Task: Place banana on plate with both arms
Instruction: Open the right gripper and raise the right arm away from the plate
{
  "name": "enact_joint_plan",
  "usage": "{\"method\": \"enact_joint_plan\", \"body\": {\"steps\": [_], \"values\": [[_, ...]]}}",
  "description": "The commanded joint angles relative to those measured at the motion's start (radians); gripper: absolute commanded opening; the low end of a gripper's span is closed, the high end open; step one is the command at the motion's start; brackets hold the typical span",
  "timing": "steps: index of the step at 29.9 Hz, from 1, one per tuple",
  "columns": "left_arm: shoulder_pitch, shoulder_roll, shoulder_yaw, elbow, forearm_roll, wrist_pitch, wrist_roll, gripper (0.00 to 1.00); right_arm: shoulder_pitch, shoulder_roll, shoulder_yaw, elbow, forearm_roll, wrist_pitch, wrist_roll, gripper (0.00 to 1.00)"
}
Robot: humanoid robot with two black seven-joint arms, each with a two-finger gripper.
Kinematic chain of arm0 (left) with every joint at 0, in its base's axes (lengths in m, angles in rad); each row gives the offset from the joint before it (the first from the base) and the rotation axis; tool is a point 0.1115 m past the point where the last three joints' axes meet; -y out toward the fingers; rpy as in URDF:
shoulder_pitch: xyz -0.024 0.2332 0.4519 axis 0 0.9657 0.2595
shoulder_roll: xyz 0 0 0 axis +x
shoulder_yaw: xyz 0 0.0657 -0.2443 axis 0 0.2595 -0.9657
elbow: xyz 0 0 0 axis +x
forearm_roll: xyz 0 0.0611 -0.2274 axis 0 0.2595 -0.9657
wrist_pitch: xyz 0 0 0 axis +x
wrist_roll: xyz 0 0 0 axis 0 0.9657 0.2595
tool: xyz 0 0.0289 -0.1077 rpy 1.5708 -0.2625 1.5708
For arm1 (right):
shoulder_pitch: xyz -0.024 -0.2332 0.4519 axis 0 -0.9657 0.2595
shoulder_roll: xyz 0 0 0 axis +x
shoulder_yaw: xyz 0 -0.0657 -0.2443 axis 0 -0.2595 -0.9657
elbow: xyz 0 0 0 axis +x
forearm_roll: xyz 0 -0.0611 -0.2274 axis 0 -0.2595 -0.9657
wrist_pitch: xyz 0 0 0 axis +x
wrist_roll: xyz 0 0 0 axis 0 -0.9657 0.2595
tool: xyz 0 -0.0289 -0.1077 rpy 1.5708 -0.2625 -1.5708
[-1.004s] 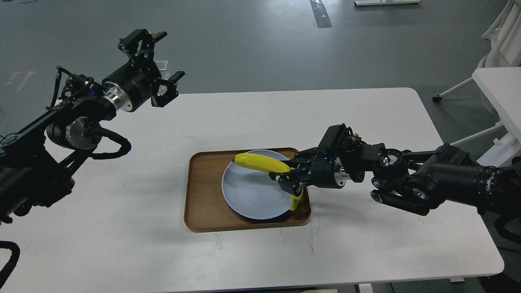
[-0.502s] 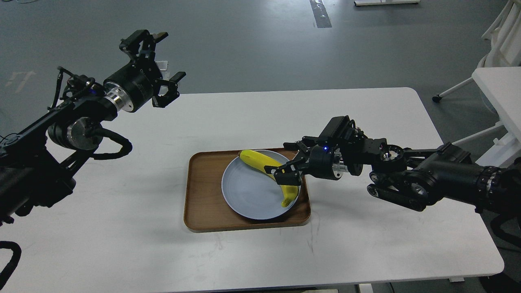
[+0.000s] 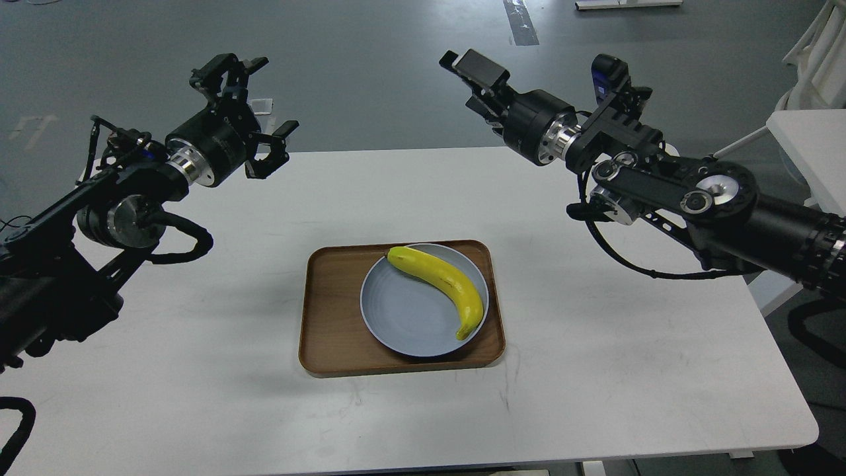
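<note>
The yellow banana lies free on the pale blue-grey plate, along its right half, with the dark stem tip at the plate's upper edge. My left gripper is open and empty, held high over the table's far left corner. My right gripper is open and empty, raised high beyond the table's far edge, well above and behind the plate. Neither gripper touches the banana.
The plate sits in a rectangular brown wooden tray at the middle of the white table. A second white table and chair legs stand off to the right.
My right gripper has let go of the banana and risen up and back, away from the plate. The banana now rests on the plate. The left arm has barely moved.
</note>
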Motion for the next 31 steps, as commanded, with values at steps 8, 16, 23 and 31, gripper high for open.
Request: {"method": "enact_joint_plan", "body": {"steps": [8,16,23,31], "values": [[0.047,-0.055,-0.052,-0.001,-0.004,-0.001,0.000,0.98,-0.103,0.005,0.182,-0.024,0.241,0.020,-0.132,1.00],[0.078,-0.053,-0.069,-0.001,-0.011,-0.022,0.000,0.98,-0.147,0.009,0.210,-0.012,0.244,0.021,-0.172,1.00],[0.078,-0.050,-0.101,-0.001,-0.011,-0.024,0.000,0.98,-0.178,0.014,0.236,0.013,0.252,0.024,-0.209,1.00],[0.078,-0.050,-0.101,0.002,-0.011,-0.024,0.000,0.98,-0.184,-0.006,0.260,0.010,0.247,0.027,-0.190,1.00]]}}
